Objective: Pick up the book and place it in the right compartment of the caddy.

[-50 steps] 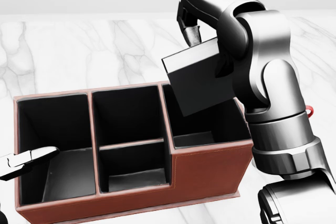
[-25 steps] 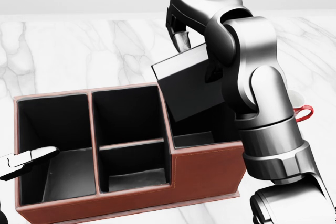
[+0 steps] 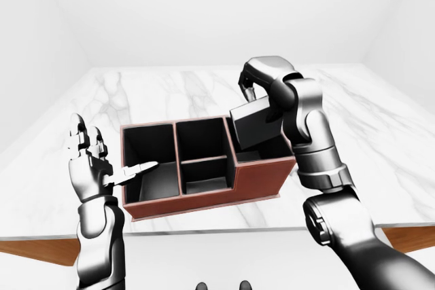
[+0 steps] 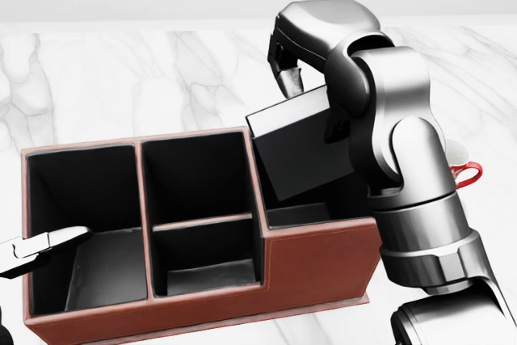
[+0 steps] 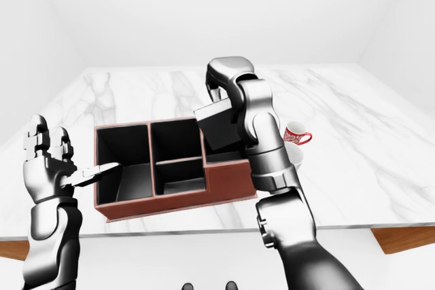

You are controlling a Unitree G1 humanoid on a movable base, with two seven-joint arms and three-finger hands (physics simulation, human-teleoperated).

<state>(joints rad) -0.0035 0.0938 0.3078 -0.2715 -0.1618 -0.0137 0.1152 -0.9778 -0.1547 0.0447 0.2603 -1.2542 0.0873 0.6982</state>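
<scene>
Right hand grips tilted book over caddy right compartment; left hand open, beside caddy.

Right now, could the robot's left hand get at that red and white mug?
Probably not easily. The left hand stands open at the caddy's left end, while the mug sits past its right end. The caddy and the right hand, holding the book, lie between.

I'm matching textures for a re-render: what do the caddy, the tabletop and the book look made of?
Caddy: reddish-brown, matte, leather-like outside with pale edge lines; black lining inside. Tabletop: white marble look, grey veins, smooth. Book: plain dark, matte cover, material unclear, held tilted by the right hand.
</scene>
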